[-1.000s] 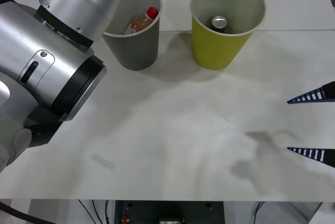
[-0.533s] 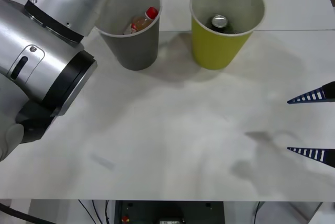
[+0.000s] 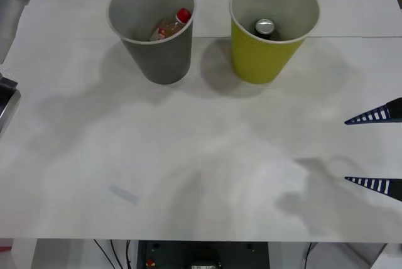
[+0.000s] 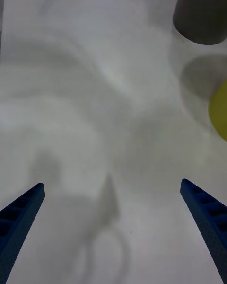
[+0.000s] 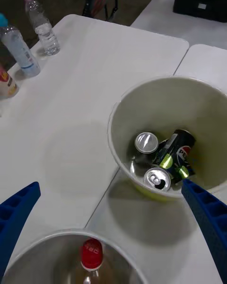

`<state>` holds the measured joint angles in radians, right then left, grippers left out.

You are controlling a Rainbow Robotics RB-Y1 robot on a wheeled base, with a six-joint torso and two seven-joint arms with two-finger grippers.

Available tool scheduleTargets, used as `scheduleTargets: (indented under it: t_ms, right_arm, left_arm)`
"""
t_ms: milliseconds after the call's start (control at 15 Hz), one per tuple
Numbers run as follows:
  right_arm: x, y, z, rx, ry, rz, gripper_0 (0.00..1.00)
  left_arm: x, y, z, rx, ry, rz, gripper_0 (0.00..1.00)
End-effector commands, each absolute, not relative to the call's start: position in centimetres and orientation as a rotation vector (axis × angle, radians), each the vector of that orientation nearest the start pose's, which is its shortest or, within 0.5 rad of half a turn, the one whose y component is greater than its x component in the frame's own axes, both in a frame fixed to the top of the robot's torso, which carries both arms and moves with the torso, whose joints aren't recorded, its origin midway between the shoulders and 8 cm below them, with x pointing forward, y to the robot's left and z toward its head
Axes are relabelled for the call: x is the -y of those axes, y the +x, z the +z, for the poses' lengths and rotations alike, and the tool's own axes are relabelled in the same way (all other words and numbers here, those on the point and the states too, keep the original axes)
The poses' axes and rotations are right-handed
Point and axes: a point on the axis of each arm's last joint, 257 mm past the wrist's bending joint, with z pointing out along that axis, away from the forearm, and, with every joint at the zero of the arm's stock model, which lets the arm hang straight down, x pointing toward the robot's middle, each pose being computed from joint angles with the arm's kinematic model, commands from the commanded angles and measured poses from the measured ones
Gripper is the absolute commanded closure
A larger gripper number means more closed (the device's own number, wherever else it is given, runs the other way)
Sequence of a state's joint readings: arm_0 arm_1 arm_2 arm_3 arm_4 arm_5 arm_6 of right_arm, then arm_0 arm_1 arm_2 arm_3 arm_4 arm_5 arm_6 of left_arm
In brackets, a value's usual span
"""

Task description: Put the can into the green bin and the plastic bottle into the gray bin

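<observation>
The plastic bottle (image 3: 171, 25) sits in the gray bin (image 3: 157, 55), mostly hidden except for its red cap and shoulders. The can (image 5: 176, 155) leans inside the green bin (image 3: 260, 61) at 3 o'clock from it, beside another can (image 5: 146, 143). Left gripper (image 5: 113, 227) hangs above both bins, fingers spread wide, holding nothing. Right gripper (image 3: 377, 149) is also wide open and empty, at the table's (image 3: 188, 168) 3 o'clock edge.
</observation>
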<state>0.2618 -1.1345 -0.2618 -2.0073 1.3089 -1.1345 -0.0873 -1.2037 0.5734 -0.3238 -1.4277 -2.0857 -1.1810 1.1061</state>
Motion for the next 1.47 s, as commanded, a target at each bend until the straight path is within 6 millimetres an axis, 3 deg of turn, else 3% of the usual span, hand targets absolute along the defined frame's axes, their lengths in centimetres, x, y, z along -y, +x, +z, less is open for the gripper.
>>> scheduleTargets:
  t_ms: [67, 400, 667, 867, 1133, 1467]
  right_arm:
    - [28.6, 34.1, -16.7, -1.596, -1.634, 0.209, 0.0]
    - [28.6, 34.1, -16.7, -1.596, -1.634, 0.209, 0.0]
    - [28.6, 34.1, -16.7, -1.596, -1.634, 0.209, 0.0]
    - [28.6, 34.1, -16.7, -1.596, -1.634, 0.209, 0.0]
    - [28.6, 34.1, -16.7, -1.596, -1.634, 0.209, 0.0]
    - [28.6, 34.1, -16.7, -1.596, -1.634, 0.209, 0.0]
  left_arm:
    - [-5.8, 58.0, 5.9, -1.655, 1.201, -0.106, 0.0]
    - [-15.5, 54.9, 5.0, -1.679, 1.134, -0.108, 0.0]
    - [-23.3, 52.1, 2.0, -1.671, 1.13, -0.067, 0.0]
    - [-27.4, 49.8, -1.0, -1.677, 1.136, -0.04, 0.0]
    - [-31.1, 47.0, -4.0, -1.683, 1.184, 0.03, 0.0]
    - [-33.4, 43.2, -8.9, -1.699, 1.334, 0.041, 0.0]
